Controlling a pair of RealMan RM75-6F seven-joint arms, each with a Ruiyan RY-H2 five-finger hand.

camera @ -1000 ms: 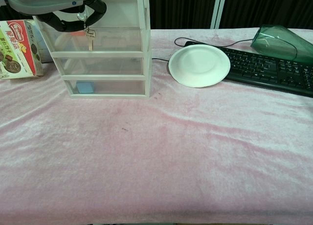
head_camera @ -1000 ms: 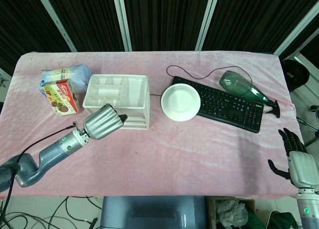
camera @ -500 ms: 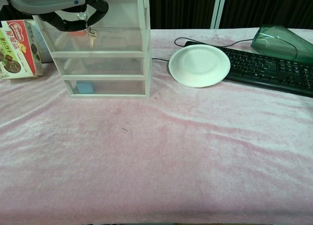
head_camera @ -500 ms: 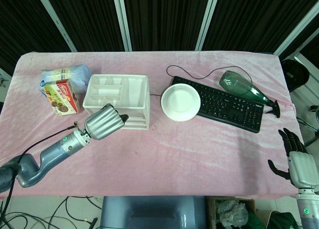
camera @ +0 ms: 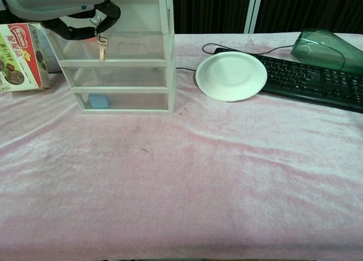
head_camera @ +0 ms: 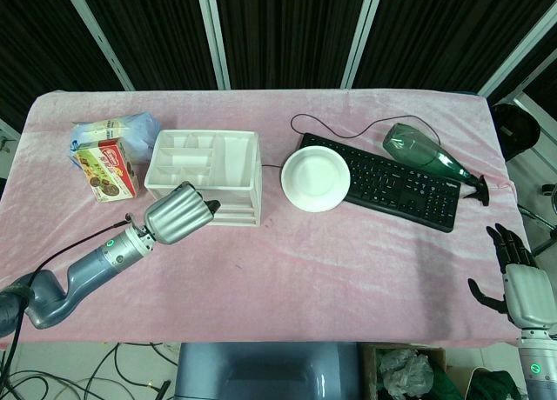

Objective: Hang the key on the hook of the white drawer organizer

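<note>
The hanging step looks under way: the left hand (camera: 62, 5) pinches the key (camera: 102, 47) by its ring, so the key dangles just below its fingertips against the organizer's (camera: 122, 57) top drawer front. The hook itself I cannot make out, so the next move calls for finding it beside the fingers and slipping the ring over. The right hand (head_camera: 525, 283) idles far off with fingers apart, holding nothing.
</note>
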